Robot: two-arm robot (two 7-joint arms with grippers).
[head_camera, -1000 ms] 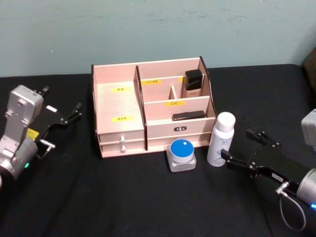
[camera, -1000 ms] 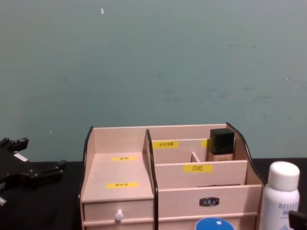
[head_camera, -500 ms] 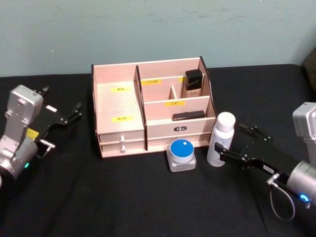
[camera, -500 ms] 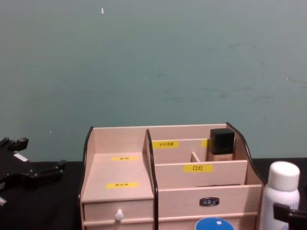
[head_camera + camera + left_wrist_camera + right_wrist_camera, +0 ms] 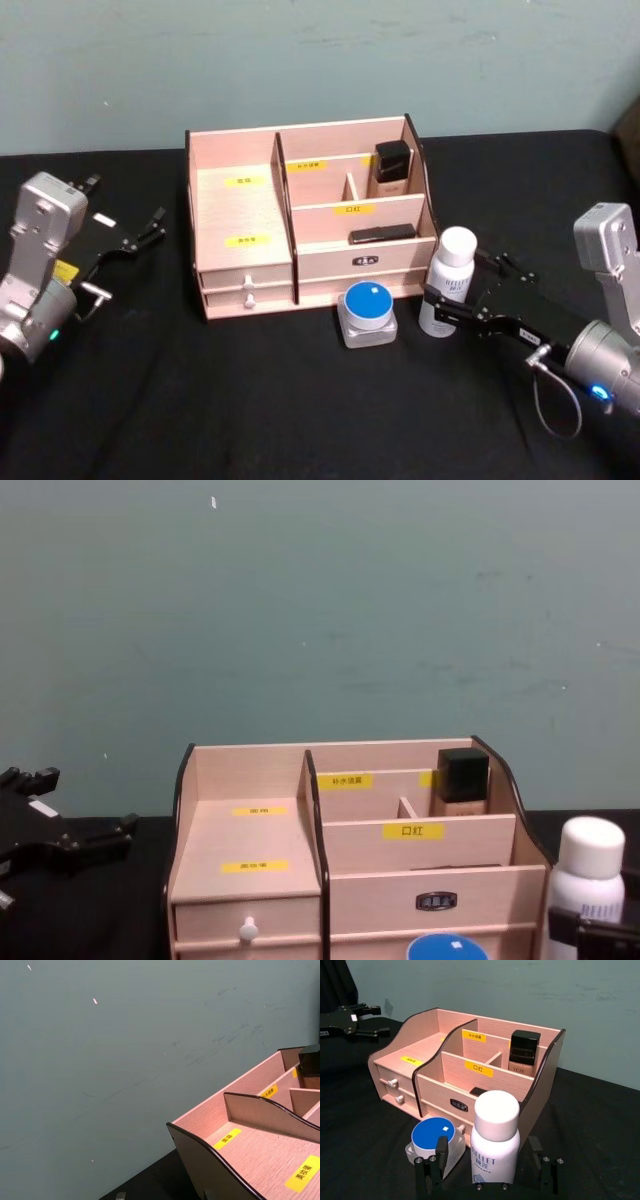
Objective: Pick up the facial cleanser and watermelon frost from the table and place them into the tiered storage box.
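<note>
A white bottle (image 5: 447, 282) with a white cap stands on the black table just off the right front corner of the tiered storage box (image 5: 240, 215). A squat jar with a blue lid (image 5: 366, 311) sits to its left, in front of the box. I cannot tell which is the facial cleanser and which the watermelon frost. My right gripper (image 5: 455, 283) is open, with one finger on each side of the bottle's lower body (image 5: 494, 1156); its fingers (image 5: 439, 1161) are not pressing on it. My left gripper (image 5: 127, 202) rests open at the far left.
The box (image 5: 250, 825) holds a dark-capped bottle (image 5: 392, 170) in its back right compartment and a flat black item (image 5: 382, 234) in the tier below. Two small drawers with white knobs (image 5: 247, 290) face front. Black cloth lies bare in front and to the right.
My right gripper has moved left toward the box, so its open fingers now stand on either side of the white bottle. The left arm and the objects have not moved.
</note>
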